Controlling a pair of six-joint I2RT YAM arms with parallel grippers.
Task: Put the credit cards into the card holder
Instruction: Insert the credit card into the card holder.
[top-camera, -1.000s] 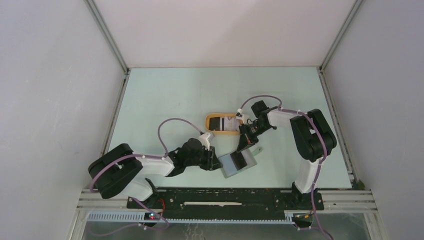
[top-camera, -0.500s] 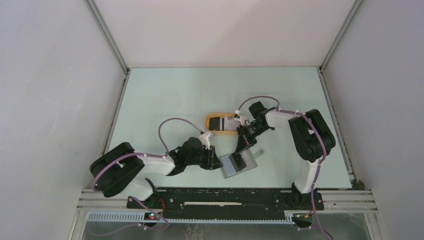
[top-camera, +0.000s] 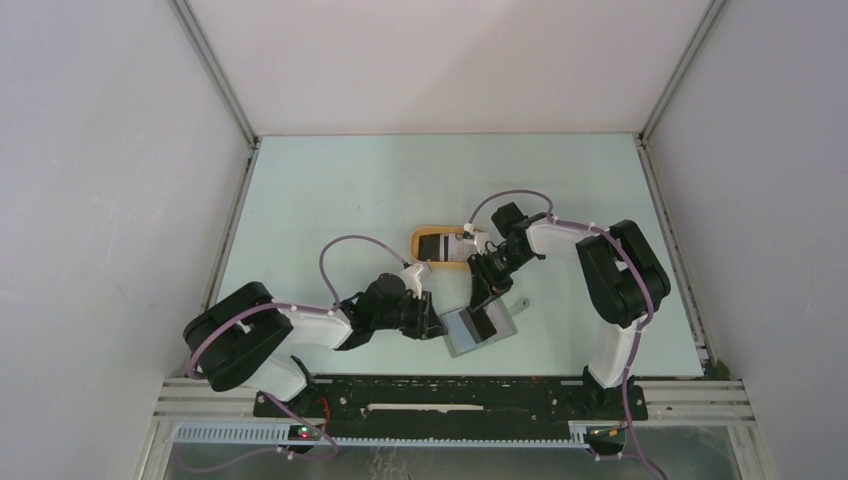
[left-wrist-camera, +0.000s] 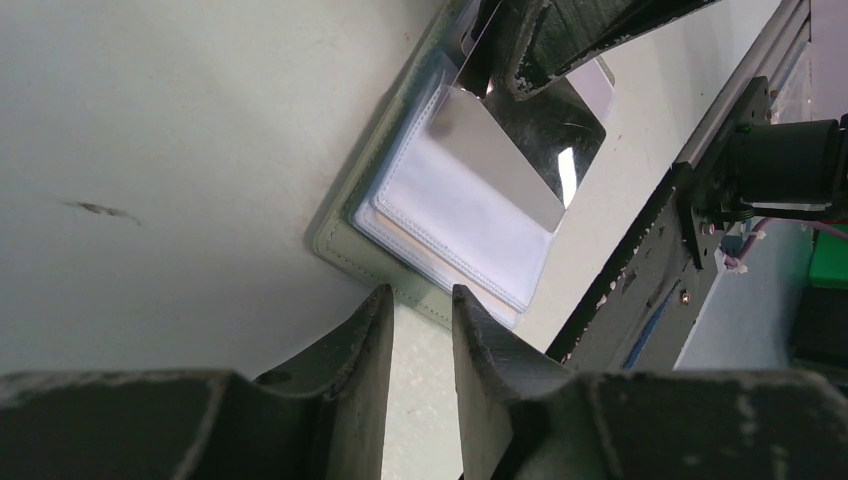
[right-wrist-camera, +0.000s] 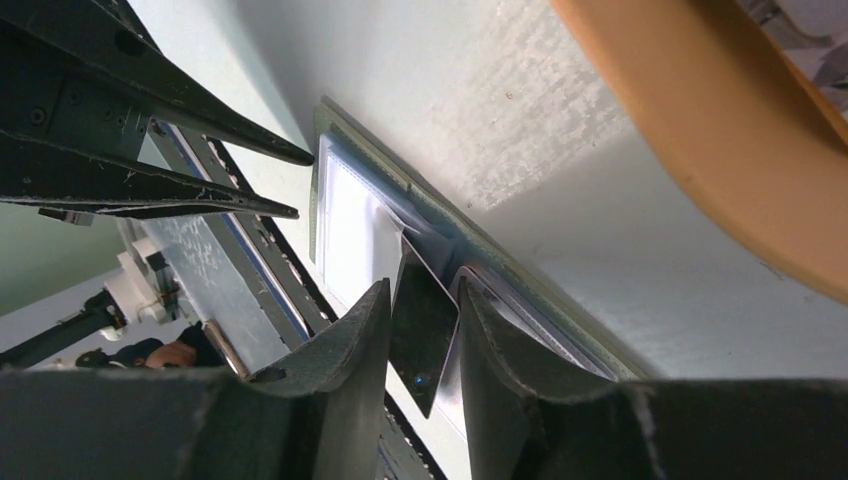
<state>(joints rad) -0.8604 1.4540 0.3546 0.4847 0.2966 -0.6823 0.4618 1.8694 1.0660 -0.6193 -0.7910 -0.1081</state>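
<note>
Top view: one orange tray (top-camera: 440, 266) holds what look like two cards, one dark (top-camera: 430, 246) and one whitish (top-camera: 458, 247); the count is uncertain from this height. One holder (top-camera: 462, 337) lies opened flat on the table (top-camera: 340, 200), in front of the tray and between the two grippers. It is grey-green with a stitched rim, clear sleeves (left-wrist-camera: 470, 215) and a small tab (top-camera: 515, 303). One black card (right-wrist-camera: 422, 330) leans with its far edge in a sleeve. Right gripper (right-wrist-camera: 422, 287): jaws parted on either side of this card, apparently not pinching it. Left gripper (left-wrist-camera: 420, 297): jaws slightly apart, nothing between them, tips just beside the holder's edge.
</note>
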